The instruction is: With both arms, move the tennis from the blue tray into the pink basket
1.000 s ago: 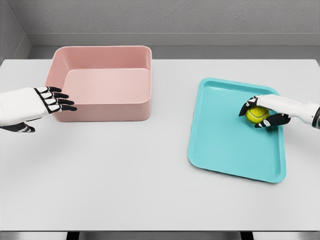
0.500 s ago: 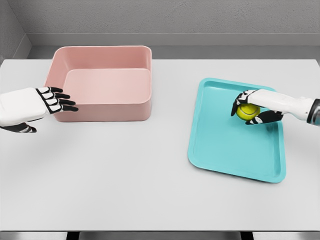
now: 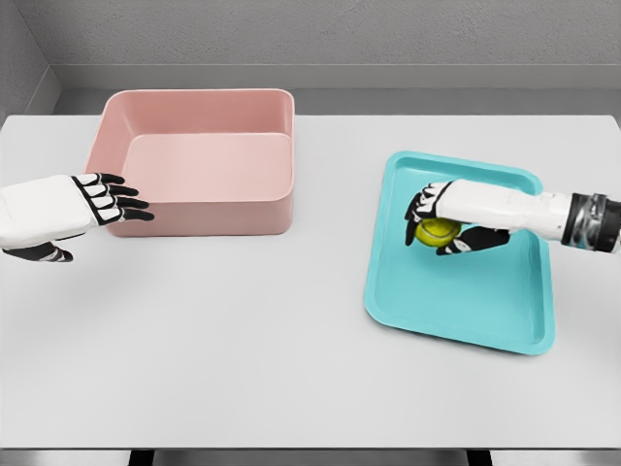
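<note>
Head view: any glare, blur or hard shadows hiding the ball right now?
Head view: sharp, even soft light, no glare; the yellow-green tennis ball shows clearly in the right hand over the blue plastic tray, which carries only a faint shadow beneath them.

— What is there apart from the work things?
— A white desk (image 3: pixel 243 330). It is wide and plain.
— And behind it?
— A grey wall (image 3: pixel 320 34), with a darker grey strip of floor (image 3: pixel 388 100) between wall and desk.
</note>
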Robot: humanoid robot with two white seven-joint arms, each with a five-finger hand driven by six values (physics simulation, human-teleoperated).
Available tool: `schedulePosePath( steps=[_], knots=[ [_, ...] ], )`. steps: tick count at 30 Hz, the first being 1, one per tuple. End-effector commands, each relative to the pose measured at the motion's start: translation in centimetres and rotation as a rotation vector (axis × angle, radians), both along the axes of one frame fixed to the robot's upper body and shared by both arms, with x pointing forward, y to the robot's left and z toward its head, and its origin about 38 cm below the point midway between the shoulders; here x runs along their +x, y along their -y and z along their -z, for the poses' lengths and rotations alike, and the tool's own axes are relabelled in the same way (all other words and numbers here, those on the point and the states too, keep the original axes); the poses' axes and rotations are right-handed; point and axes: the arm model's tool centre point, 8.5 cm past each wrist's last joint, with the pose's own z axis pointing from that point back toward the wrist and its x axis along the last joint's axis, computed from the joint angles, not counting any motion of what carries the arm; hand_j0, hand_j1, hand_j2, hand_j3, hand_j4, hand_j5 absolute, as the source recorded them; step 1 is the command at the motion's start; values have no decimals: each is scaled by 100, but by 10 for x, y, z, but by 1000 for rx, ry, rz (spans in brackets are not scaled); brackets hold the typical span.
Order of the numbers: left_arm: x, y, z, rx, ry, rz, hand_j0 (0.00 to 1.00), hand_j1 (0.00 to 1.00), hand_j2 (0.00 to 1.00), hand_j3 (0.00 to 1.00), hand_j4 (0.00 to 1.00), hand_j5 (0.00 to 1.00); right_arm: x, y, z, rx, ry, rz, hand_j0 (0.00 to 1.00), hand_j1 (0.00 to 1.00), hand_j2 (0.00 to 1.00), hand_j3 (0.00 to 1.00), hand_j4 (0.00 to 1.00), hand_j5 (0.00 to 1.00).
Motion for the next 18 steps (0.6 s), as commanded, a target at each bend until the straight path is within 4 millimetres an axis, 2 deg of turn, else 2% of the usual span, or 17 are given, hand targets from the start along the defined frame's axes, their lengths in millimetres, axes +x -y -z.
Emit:
schedulePosePath(
  steps=[1,8,13,18],
  knots=[
    [0,0,-1,-4,-1,-2,100,100,100,100,100,100,-4,-9,-5,15,9,-28,49,49,49,49,49,49],
    [0,0,-1,-5,0,-2,100,100,100,100,100,100,-4,-26,-3,45,9,-59,49,49,49,49,49,49],
    [0,0,0,-5,-2,-2,100,100,100,100,100,100,-3,-58,4,75,21,-108,49,49,49,49,49,49],
    [0,0,1,-5,-4,-2,100,100,100,100,100,100,-8,-79,3,79,19,-167,49,49,49,49,49,49]
  ],
)
